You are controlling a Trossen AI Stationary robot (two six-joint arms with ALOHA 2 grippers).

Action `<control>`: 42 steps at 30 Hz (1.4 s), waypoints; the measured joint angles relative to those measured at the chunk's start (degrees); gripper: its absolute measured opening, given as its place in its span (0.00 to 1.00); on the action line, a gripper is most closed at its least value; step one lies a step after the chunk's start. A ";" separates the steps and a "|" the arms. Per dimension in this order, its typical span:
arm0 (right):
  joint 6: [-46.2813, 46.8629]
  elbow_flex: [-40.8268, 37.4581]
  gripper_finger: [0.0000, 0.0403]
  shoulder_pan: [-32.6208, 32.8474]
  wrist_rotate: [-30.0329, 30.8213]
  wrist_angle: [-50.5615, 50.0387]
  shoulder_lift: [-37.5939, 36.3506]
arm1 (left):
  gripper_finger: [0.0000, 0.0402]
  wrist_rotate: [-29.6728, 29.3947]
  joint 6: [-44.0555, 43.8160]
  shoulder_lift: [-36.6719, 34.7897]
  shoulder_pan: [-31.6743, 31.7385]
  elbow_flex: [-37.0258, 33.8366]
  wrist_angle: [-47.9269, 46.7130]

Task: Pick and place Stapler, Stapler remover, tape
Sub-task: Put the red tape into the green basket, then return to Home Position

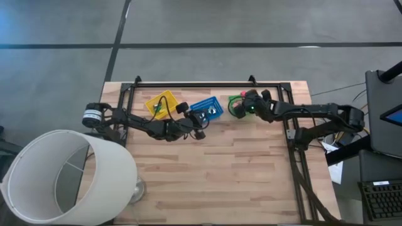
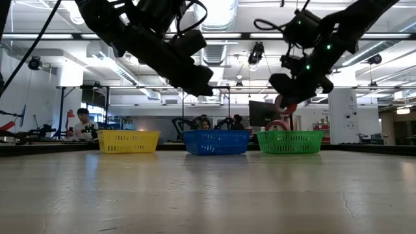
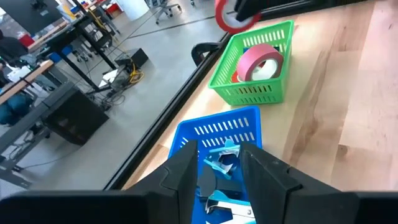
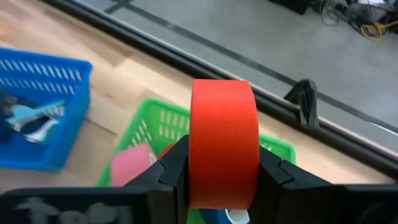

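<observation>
My right gripper [image 4: 224,169] is shut on a red-orange tape roll [image 4: 224,134] and hovers over the green basket [image 1: 236,107], which stands at the far edge of the table. A pink roll [image 4: 130,167] and a blue roll [image 4: 219,215] lie in that basket. My left gripper [image 3: 221,177] is open and empty above the near side of the blue basket [image 3: 217,134], where light blue staple removers [image 3: 225,155] lie. In the low view the red roll [image 2: 283,104] hangs well above the green basket [image 2: 290,141]. My right gripper pinches the red-orange tape roll between its two fingers, one finger [image 4: 171,171] on each flat side, with the outer band [image 4: 224,112] facing the wrist camera. The roll stands on edge, lifted clear above the green basket.
A yellow basket [image 1: 161,103] stands to the left of the blue one, all three in a row along the far edge. A large white lampshade [image 1: 66,176] sits at the table's near left corner. The wooden table top [image 1: 213,176] in front of the baskets is bare.
</observation>
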 joint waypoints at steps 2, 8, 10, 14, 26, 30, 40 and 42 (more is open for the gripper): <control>0.10 -0.98 0.27 -0.86 -0.15 1.47 1.28 | 0.31 0.02 -0.80 0.00 0.00 0.00 0.03; -1.52 -1.44 0.30 -2.94 -0.44 7.08 7.46 | 0.31 0.19 -1.52 0.00 0.00 0.00 0.16; -2.51 -0.91 0.30 -3.12 -0.82 7.10 9.26 | 0.31 0.26 -1.77 0.00 0.00 0.00 0.14; -4.11 0.66 0.30 -3.12 -2.23 6.94 11.66 | 0.31 0.57 -1.82 0.00 0.00 0.00 0.11; -7.08 2.74 0.40 -3.17 -2.35 6.44 12.32 | 0.31 1.75 -1.85 0.00 0.00 0.00 -2.46; -8.03 3.55 0.42 -3.17 -2.36 5.65 12.02 | 0.31 1.76 -2.48 0.00 -0.06 0.00 -3.13; -2.39 13.99 0.42 -0.74 -7.56 -17.26 1.24 | 0.25 2.85 -5.41 -9.38 -4.92 0.00 -9.19; -2.33 13.97 0.41 1.09 -7.54 -19.39 -1.96 | 0.24 2.48 -5.47 -13.13 -5.66 0.00 -12.07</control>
